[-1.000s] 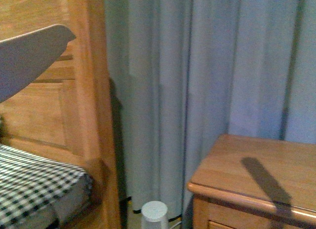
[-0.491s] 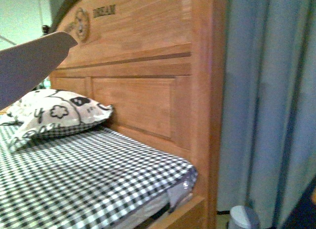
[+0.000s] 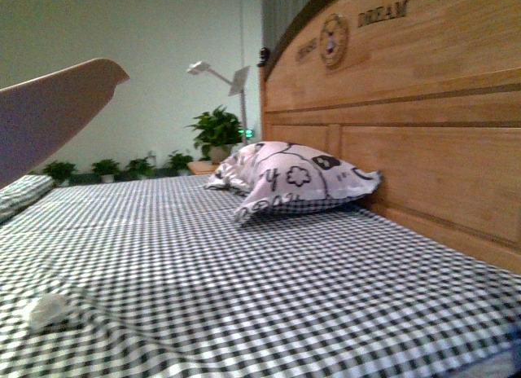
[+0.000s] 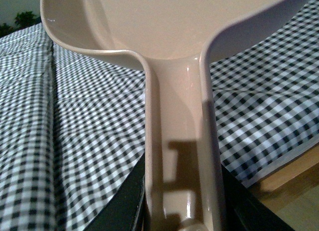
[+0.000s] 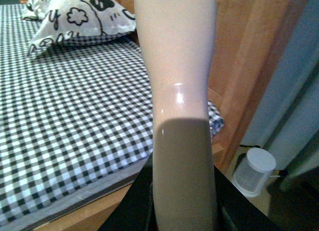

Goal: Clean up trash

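Observation:
The trash (image 3: pixel 47 309), a small crumpled white wad, lies on the black-and-white checked bed sheet (image 3: pixel 244 264) at the near left in the front view. My left gripper (image 4: pixel 182 213) is shut on the handle of the beige-pink dustpan (image 4: pixel 174 22), held above the sheet; the pan's edge shows at the left of the front view (image 3: pixel 49 109). My right gripper (image 5: pixel 184 211) is shut on the beige brush handle (image 5: pixel 177 66), held over the bed's side edge. The brush head is out of view.
A white pillow with black cartoon prints (image 3: pixel 293 178) lies against the wooden headboard (image 3: pixel 407 109). A small white cylindrical device (image 5: pixel 254 171) stands on the floor beside the bed by the blue curtain (image 5: pixel 294 81). Potted plants (image 3: pixel 216 129) and a lamp stand beyond the bed.
The front view has swung left, from the curtain and nightstand, past the headboard, to the whole bed with the pillow and the trash. The dustpan keeps its place in the view.

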